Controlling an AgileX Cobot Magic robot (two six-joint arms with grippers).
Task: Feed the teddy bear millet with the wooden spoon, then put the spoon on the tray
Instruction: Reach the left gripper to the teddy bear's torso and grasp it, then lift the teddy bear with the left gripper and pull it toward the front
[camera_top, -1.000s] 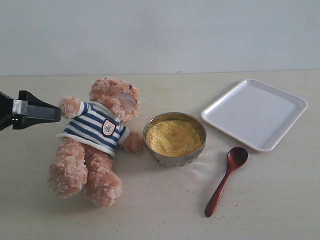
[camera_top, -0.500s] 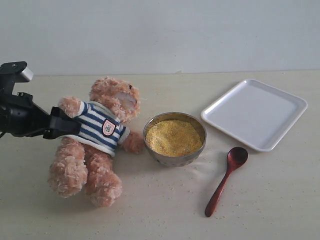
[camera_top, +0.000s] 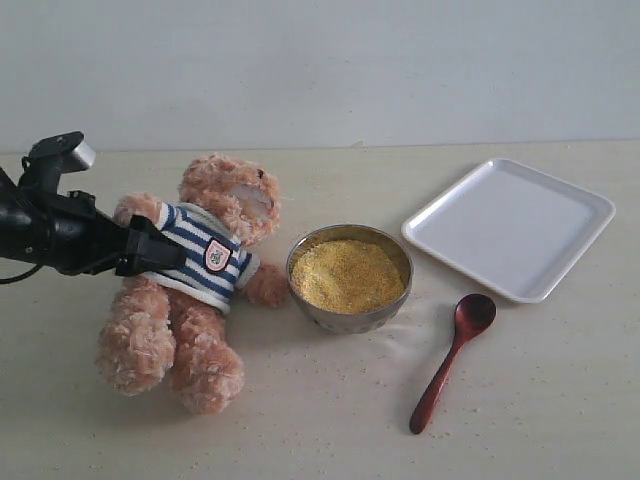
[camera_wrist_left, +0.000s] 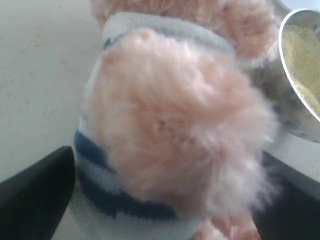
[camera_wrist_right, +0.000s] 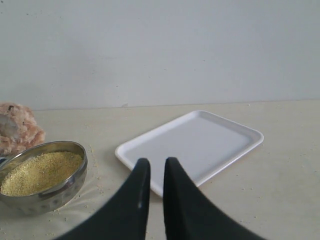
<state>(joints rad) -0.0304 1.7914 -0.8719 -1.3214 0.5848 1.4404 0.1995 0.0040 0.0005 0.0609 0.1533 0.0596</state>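
Note:
The teddy bear (camera_top: 205, 262) lies on its back left of the metal bowl of millet (camera_top: 347, 275). My left gripper (camera_top: 153, 250) is open, its black fingers (camera_wrist_left: 35, 195) spread either side of the bear's furry arm and striped sweater (camera_wrist_left: 175, 125). The wooden spoon (camera_top: 450, 360) lies on the table in front of the tray (camera_top: 510, 225), right of the bowl. My right gripper (camera_wrist_right: 154, 165) is slightly open and empty, hanging above the table near the tray (camera_wrist_right: 200, 140), with the millet (camera_wrist_right: 40, 172) to one side. It is outside the exterior view.
A plain wall runs along the table's far edge. Loose millet grains are scattered on the table around the bowl (camera_top: 400, 335). The bear's head (camera_wrist_right: 17, 127) shows beyond the bowl in the right wrist view.
My left arm has moved right and in over the bear, so its open fingers now straddle the bear's arm and shoulder. Bear, bowl, spoon and tray have not moved.

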